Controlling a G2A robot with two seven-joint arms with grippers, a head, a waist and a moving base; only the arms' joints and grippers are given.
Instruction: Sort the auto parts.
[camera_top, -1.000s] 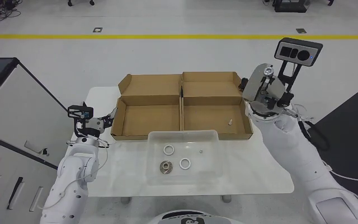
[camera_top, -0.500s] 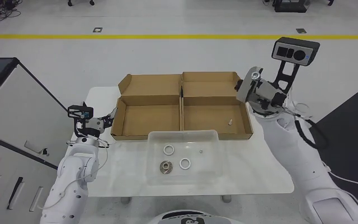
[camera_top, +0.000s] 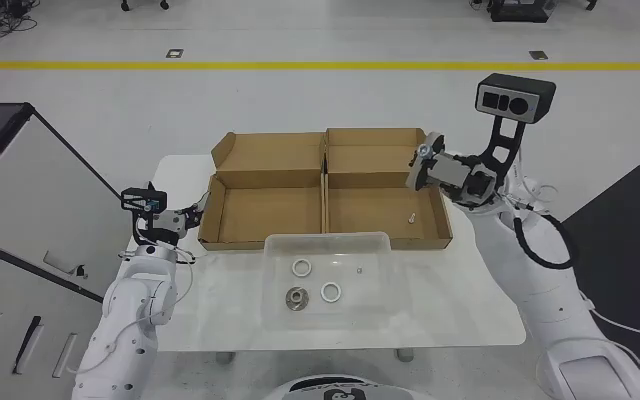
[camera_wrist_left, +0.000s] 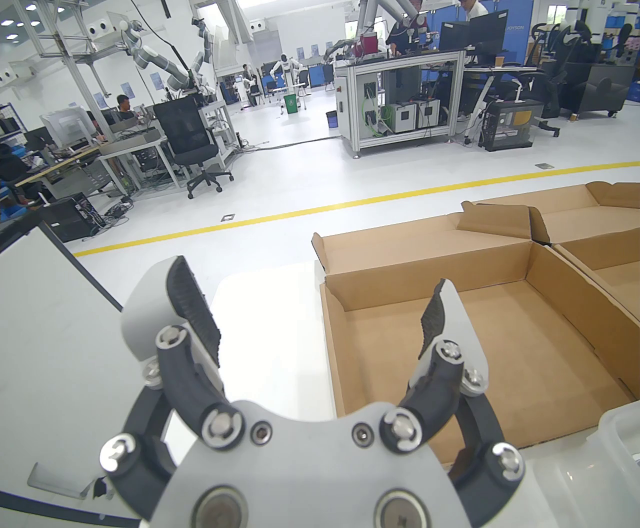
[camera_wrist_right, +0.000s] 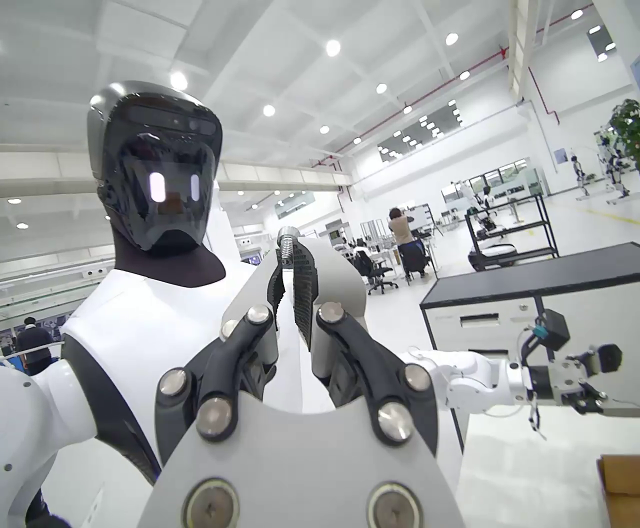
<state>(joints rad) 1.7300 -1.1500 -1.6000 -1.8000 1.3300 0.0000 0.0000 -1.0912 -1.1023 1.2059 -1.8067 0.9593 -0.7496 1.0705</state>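
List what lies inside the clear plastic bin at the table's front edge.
The clear bin holds one white ring, another white ring, a dark round metal part and a tiny piece too small to identify. Nothing covers the bin from above.

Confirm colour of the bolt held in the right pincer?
Silver; the bolt shows best in the right wrist view.

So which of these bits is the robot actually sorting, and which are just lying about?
Job: clear bin; two white rings, metal hub, small screw inside it; two cardboard boxes; loose bolt in one box; held bolt in right gripper.
Lying about: white panel; office chair.
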